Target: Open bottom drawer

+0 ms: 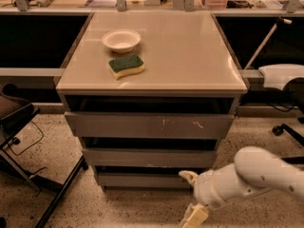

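The bottom drawer (142, 180) is the lowest and narrowest of three grey fronts in the cabinet, plain and without a handle, and it looks pushed in. Above it are the mid-sized front (149, 157) and the widest front with white scratch marks (149, 126). My white arm (251, 177) reaches in from the lower right. My gripper (192, 216) hangs low near the floor, just in front of and below the bottom drawer's right end, and is partly cut off by the frame's lower edge.
A white bowl (121, 40) and a green and yellow sponge (126, 66) lie on the beige cabinet top (190, 56). A dark chair frame (28, 127) stands at the left. A chair base with a castor (285, 132) and a white armrest (282, 75) are at the right.
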Available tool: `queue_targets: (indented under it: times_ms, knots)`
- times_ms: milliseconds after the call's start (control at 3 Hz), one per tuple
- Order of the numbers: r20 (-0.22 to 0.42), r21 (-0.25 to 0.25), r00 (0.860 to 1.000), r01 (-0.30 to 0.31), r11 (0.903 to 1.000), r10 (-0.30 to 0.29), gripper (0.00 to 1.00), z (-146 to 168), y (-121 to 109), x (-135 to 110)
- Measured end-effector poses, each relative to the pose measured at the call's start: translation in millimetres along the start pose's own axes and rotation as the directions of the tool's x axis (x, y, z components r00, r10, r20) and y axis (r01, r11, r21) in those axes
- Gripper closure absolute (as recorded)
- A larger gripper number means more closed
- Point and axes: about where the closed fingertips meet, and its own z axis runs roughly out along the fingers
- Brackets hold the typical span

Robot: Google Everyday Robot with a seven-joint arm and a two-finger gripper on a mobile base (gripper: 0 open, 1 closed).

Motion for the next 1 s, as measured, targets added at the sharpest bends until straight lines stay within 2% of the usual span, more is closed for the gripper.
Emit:
queue_targets:
  times_ms: [333, 667, 1000]
  knots:
    - [0.056, -0.003, 0.994, -0.091, 0.9958, 0.091, 0.00, 69.7, 5.5, 55.7]
    - [0.088, 0.014, 0.987, -0.140, 0.9901, 0.138, 0.00, 96.7, -2.3, 69.7]
    - [0.088, 0.014, 0.987, -0.140, 0.9901, 0.138, 0.00, 96.8, -2.4, 69.8]
